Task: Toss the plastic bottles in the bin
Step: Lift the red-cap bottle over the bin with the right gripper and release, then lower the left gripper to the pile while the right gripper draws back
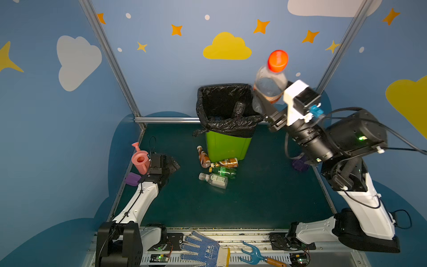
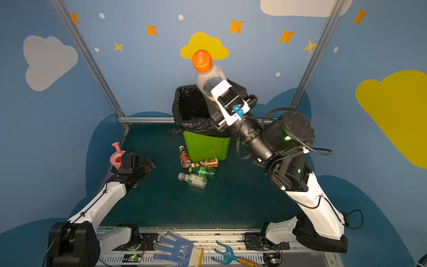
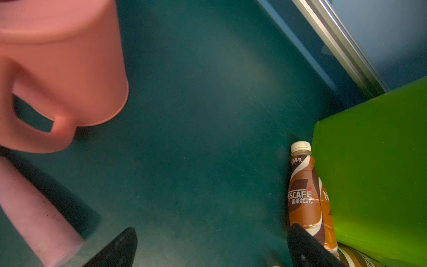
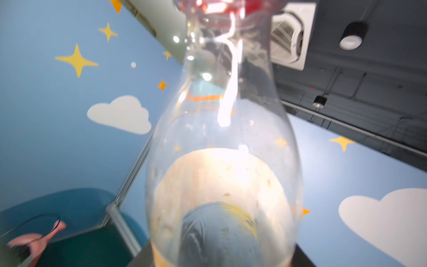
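The lime-green bin (image 1: 227,145), with a black bag over its rim, stands upper centre in both top views. At the left edge one pink watering can (image 1: 140,159) sits just beside the left gripper (image 1: 172,165), whose jaws are wide apart and empty. One dotted glove (image 1: 201,250) and one blue fork (image 1: 253,253) lie along the bottom. Four bottles (image 1: 213,179) cluster at the bin's foot: two brown, one green, one clear. The right gripper (image 1: 265,105), upper right, clamps a clear orange-capped bottle (image 1: 270,85), raised high near the bin.
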You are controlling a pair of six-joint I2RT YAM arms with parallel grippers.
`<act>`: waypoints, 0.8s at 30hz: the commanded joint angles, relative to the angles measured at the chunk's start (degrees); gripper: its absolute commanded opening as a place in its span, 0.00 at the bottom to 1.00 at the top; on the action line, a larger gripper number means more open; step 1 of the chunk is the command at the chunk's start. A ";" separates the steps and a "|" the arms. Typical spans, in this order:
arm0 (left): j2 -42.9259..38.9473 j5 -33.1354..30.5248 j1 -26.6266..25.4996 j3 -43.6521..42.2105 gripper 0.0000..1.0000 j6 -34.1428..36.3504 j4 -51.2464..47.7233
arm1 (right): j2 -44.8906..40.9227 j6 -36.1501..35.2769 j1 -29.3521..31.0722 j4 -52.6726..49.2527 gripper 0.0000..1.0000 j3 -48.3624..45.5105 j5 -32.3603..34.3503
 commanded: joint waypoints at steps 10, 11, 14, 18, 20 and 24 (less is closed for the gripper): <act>-3.78 -3.28 -6.48 2.11 1.00 8.58 -4.48 | 38.64 35.79 -29.21 -30.83 0.78 38.46 -21.49; -4.50 -4.39 -7.05 1.91 1.00 9.72 -4.84 | 37.21 35.79 -29.39 -28.78 0.84 37.71 -21.50; -6.96 -6.59 -8.76 0.99 1.00 12.30 -4.74 | 28.97 35.56 -29.40 -20.75 0.92 28.61 -19.15; -10.11 -9.97 -12.77 -0.42 1.00 16.54 -3.37 | 18.14 36.56 -29.59 -10.83 0.94 13.57 -16.86; -11.58 -12.02 -15.54 -0.90 1.00 19.40 -2.72 | 14.65 36.85 -29.94 -9.27 0.95 8.97 -16.00; -12.88 -13.51 -19.77 -1.21 1.00 24.62 -2.16 | 11.32 38.21 -32.26 -9.88 0.95 3.75 -15.13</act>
